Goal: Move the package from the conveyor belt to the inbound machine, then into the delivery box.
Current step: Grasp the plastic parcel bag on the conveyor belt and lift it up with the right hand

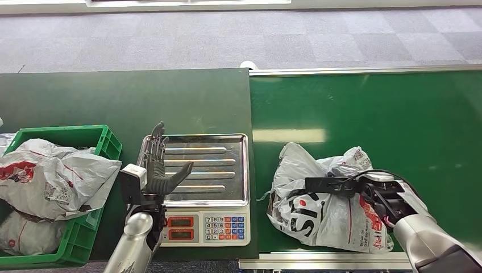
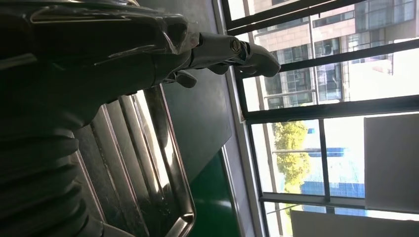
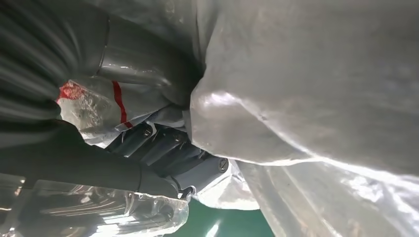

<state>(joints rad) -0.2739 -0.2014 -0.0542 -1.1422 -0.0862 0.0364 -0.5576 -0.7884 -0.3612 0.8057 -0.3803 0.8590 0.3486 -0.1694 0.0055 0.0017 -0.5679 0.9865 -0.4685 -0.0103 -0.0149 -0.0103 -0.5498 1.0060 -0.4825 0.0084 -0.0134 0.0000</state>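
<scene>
The package [image 1: 318, 205], a crumpled grey-white plastic mailer bag with black and red print, lies on the green conveyor belt [image 1: 398, 125] close to its near edge, just beside the weighing scale [image 1: 204, 187] that likely serves as the inbound machine. The right robot hand [image 1: 379, 196] is pressed into the bag's right side; in the right wrist view its dark fingers [image 3: 168, 153] are dug into folds of film, so it appears to grip the bag, though how firm that hold is I cannot tell.

The bag looks light, soft and slack, with slippery film that will sag and shift when lifted. A gathered fold near the bulk of the contents should hold better than a loose corner.

The left robot hand [image 1: 159, 165] hovers over the scale's ribbed steel tray [image 1: 216, 142] at its left edge, fingers spread and holding nothing. Left there, it could stand in the way of setting the bag down. At the table's left end a green plastic crate [image 1: 108, 142] already holds other mailer bags [image 1: 51, 176]. The scale's keypad and displays [image 1: 207, 226] face the near edge.
</scene>
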